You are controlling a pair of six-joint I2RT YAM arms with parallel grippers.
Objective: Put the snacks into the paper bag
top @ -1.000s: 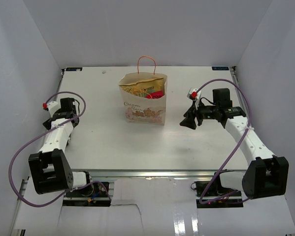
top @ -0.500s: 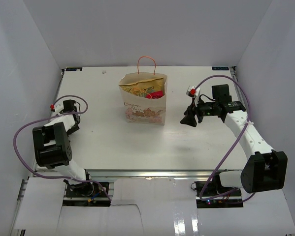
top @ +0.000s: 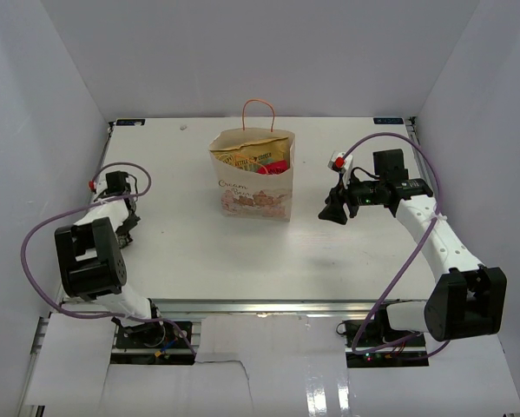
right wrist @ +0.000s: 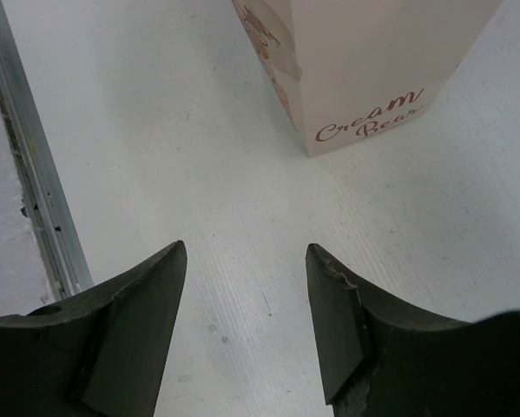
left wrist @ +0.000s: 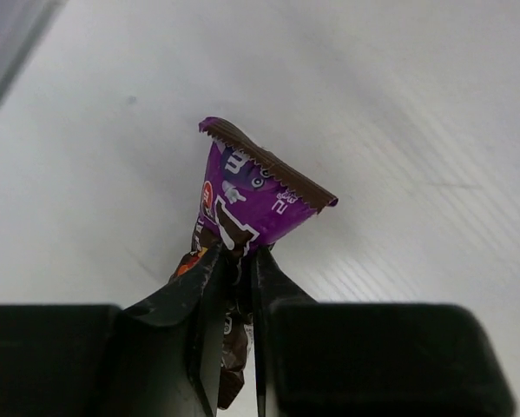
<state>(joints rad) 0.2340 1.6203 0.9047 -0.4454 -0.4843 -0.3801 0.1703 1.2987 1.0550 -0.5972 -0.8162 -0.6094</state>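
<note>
My left gripper [left wrist: 240, 256] was clamped on the middle of the purple M&M's packet [left wrist: 261, 193], ready to carry it to the paper bag [top: 252, 189]. My right gripper [right wrist: 246, 291] hung near the bag, jaws apart and empty, leaving the way clear

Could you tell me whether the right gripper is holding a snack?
No, the right gripper stands open above the bare table, with nothing between its jaws.

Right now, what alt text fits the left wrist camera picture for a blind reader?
The left gripper pinches a small purple snack packet with a brown crimped edge between its black fingers, with a white table behind it.
</note>
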